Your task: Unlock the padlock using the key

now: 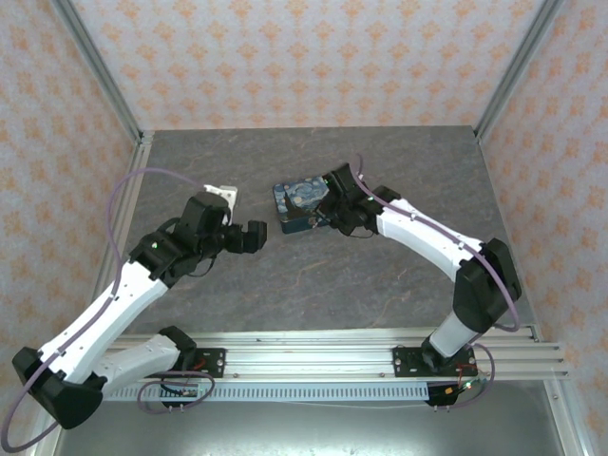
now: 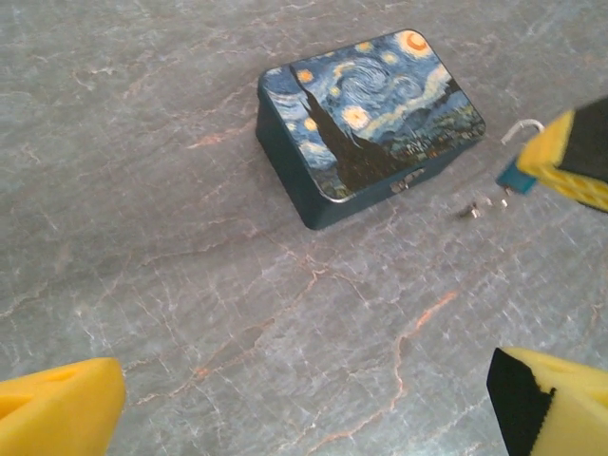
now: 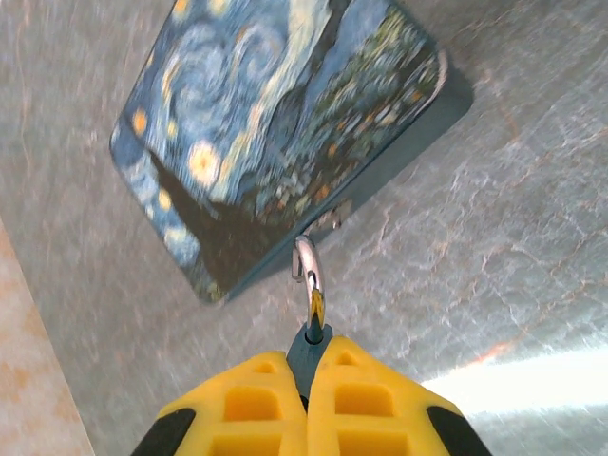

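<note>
My right jaws are closed tight on the teal body of the padlock (image 3: 306, 344), with its thin metal shackle (image 3: 309, 271) standing out ahead of the yellow pads (image 3: 361, 408). From the right wrist the shackle's curved top seems to lie against the long side wall of the Starry Night tin (image 3: 275, 123). The left wrist view settles this: the padlock (image 2: 513, 178) hangs apart from the tin (image 2: 366, 119), off its clasp-side corner, with bare counter between them. That view also shows small dull-metal bits just beneath the padlock, on the tin's side of it, which I take for the key (image 2: 468, 211). They are too small for me to tell their shape or whether they hang from the lock or lie loose. I cannot tell whether the shackle is latched. My left jaws stand wide apart and hold nothing, one yellow pad (image 2: 57, 408) low on each side of the left wrist view. A broad stretch of open counter (image 2: 190, 285) lies ahead of them, up to the tin's near wall. From above, the tin (image 1: 299, 201) sits just beside my right jaws, between them and my left jaws, with a clear strip of counter (image 1: 285, 275) on the left jaws' side of it. The patterned walls (image 1: 57, 142) are well away from both jaws, at the left, right and far edges of the counter. The metal rail (image 1: 313, 347) runs along the edge behind both jaws.
</note>
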Controlling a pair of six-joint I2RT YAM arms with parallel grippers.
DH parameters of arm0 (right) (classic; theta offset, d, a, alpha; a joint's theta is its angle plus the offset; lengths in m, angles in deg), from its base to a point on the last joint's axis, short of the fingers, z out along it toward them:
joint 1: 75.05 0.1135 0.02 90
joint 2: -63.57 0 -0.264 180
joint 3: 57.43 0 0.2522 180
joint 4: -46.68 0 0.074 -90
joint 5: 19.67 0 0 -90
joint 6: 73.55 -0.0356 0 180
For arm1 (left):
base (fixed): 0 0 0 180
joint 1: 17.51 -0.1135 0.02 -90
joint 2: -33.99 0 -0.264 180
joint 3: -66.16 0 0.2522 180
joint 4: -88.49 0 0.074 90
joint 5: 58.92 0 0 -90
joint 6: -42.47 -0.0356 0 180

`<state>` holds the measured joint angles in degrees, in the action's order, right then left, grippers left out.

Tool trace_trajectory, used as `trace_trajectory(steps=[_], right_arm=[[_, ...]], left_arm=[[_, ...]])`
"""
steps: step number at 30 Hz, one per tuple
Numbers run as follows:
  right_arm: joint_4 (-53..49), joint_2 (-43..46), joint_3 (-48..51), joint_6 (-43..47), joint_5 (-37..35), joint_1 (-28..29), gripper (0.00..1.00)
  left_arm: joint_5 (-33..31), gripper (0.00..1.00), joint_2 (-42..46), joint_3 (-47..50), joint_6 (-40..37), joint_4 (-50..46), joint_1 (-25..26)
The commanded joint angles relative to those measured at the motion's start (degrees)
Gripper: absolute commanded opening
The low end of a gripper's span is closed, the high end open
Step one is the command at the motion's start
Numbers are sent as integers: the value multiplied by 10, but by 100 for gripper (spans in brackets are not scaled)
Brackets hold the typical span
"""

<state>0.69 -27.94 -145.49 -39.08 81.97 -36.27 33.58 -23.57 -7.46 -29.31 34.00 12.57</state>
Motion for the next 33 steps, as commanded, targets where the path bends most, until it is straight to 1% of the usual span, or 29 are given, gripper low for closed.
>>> trace_trajectory(steps=[1, 5, 8, 12, 15, 17, 21, 22, 26, 28, 33], right_arm=[[-50, 7, -5, 64, 55, 31, 0], [-12, -27, 6, 60, 105, 80, 0], [32, -64, 5, 56, 143, 111, 0], [47, -126, -29, 81, 211, 124, 0], [71, -160, -34, 79, 240, 124, 0], [67, -178, -40, 79, 239, 124, 0], [54, -199, -39, 71, 210, 124, 0], [52, -203, -38, 72, 205, 124, 0], [26, -221, -52, 103, 193, 123, 2], [0, -228, -64, 126, 181, 123, 6], [-42, -226, -74, 159, 154, 118, 23]], left_arm=[[-13, 100, -19, -33, 17, -25, -16], [-17, 100, -43, -48, 41, -29, -37], [-22, 100, -41, -46, 53, -37, -44], [-32, 100, -18, -24, 69, -47, -45], [-37, 100, 2, -5, 90, -61, -46], [-34, 100, 12, 6, 103, -71, -46], [-25, 100, 28, 29, 120, -98, -47], [-23, 100, 31, 33, 136, -103, -47], [-15, 100, 47, 56, 157, -117, -47], [-14, 100, 59, 67, 165, -118, -47], [-15, 100, 69, 76, 173, -123, -47]])
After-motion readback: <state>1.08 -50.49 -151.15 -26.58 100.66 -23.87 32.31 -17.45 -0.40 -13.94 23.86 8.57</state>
